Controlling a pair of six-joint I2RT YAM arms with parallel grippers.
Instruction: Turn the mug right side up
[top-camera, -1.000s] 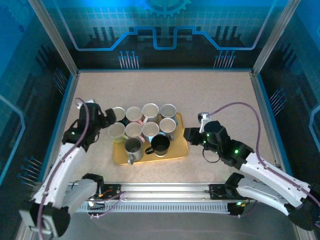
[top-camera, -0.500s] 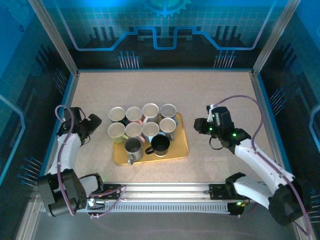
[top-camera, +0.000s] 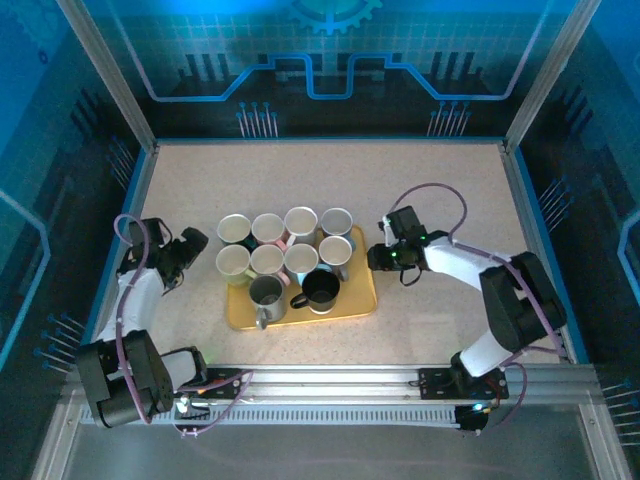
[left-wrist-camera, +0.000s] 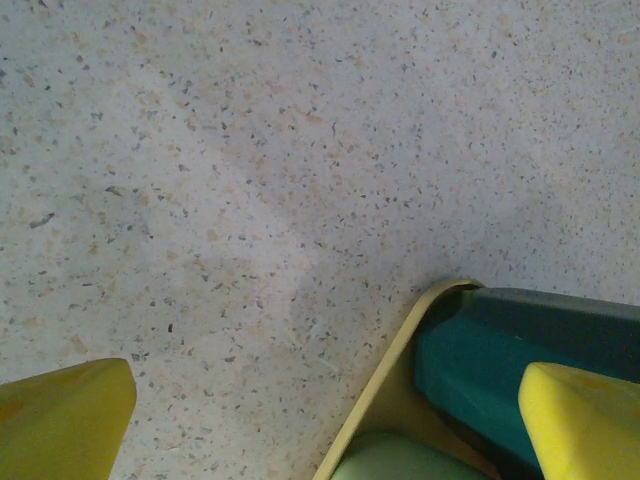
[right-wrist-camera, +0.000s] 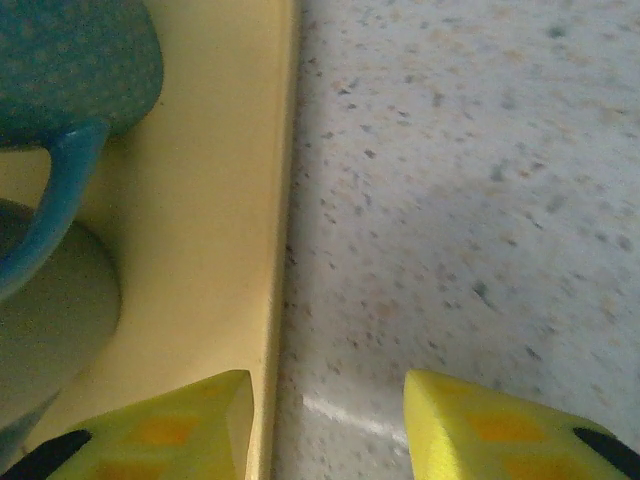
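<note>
We find the mugs (top-camera: 301, 262) packed on the tray (top-camera: 360, 292), all apparently mouth-up. Our left gripper (left-wrist-camera: 325, 385) hangs by the tray's far-left corner, jaws spread wide and empty. Our right gripper (right-wrist-camera: 322, 390) sits low at the tray's right edge, jaws partly apart, pinching nothing, one over the rim, one over the table (top-camera: 430, 190).

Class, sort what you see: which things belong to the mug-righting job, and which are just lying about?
Job: mugs, yellow tray, left claw, right claw.
Just there: speckled table, metal frame posts, blue backdrop.
</note>
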